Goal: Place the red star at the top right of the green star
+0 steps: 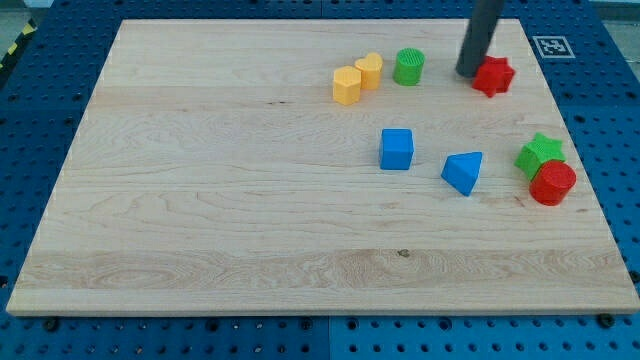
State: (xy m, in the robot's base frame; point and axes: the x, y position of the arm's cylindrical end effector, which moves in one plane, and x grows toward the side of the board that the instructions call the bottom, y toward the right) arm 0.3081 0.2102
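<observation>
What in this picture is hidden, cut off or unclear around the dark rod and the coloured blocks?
- Dark rod: its upper part is cut off by the view's top edge.
- My tip: touching the red star block or not, unclear.
- Green star block: its lower part is hidden by the red rounded block.

Open board between red star [493, 76] and green star [539, 153].

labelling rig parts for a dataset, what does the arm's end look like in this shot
Only a straight dark grey rod shows, coming down from the view's top edge. It is plain, with no visible cables or markings. My tip is at the red star's left side. No gripper is visible.
</observation>
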